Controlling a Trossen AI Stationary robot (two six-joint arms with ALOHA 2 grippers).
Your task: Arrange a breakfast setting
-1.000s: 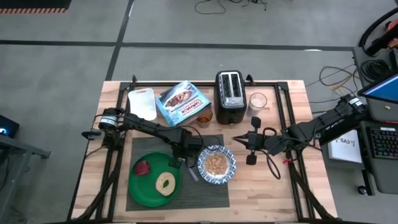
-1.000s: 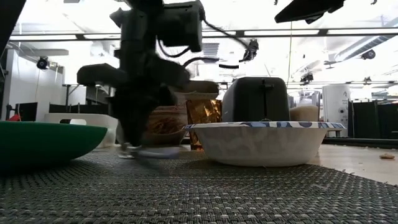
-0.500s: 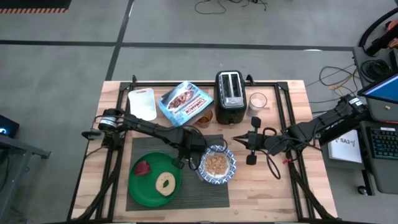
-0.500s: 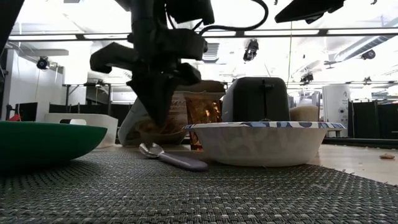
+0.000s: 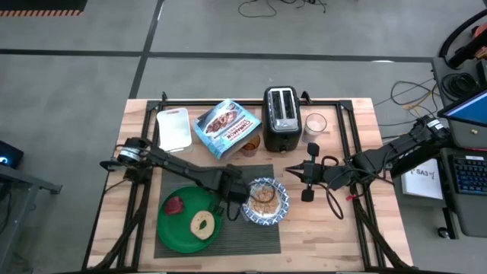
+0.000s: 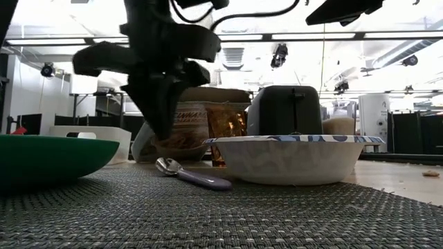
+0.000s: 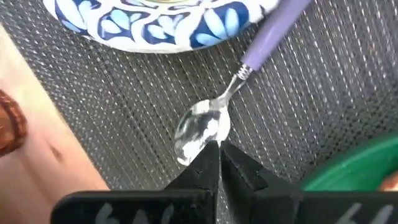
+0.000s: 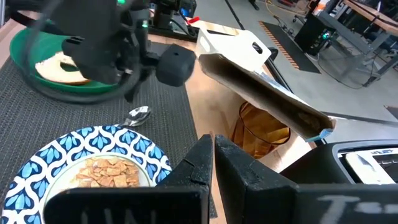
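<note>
- High view: the left pincer [image 5: 230, 192] is seen above the ribbed grey placemat [image 5: 183, 240], between the round green plate [image 5: 179, 222] and the blue-patterned bowl [image 5: 265, 202]; half a second ago it sat a little farther back. The bagel [image 5: 202, 224] and the red fruit [image 5: 175, 205] lie on the plate, and cereal [image 5: 265, 198] fills the bowl. The right pincer [image 5: 307, 173] waits over bare desk [image 5: 365, 129], well apart.
- Low view: the spoon [image 6: 192, 176], a shiny metal bowl on a smooth lilac handle, lies flat on the woven mat beside the white-walled bowl, with the left pincer raised clear above it. A second ago the pincer was down at the mat, so the spoon is judged placed and let go.
- Left wrist view: the left fingers [image 7: 205, 171] are closed together on nothing, their tips hanging over the spoon's glossy head.
- Right wrist view: the right fingers [image 8: 202, 163] are pressed together, empty; flaky cereal is seen in the bowl.
</note>
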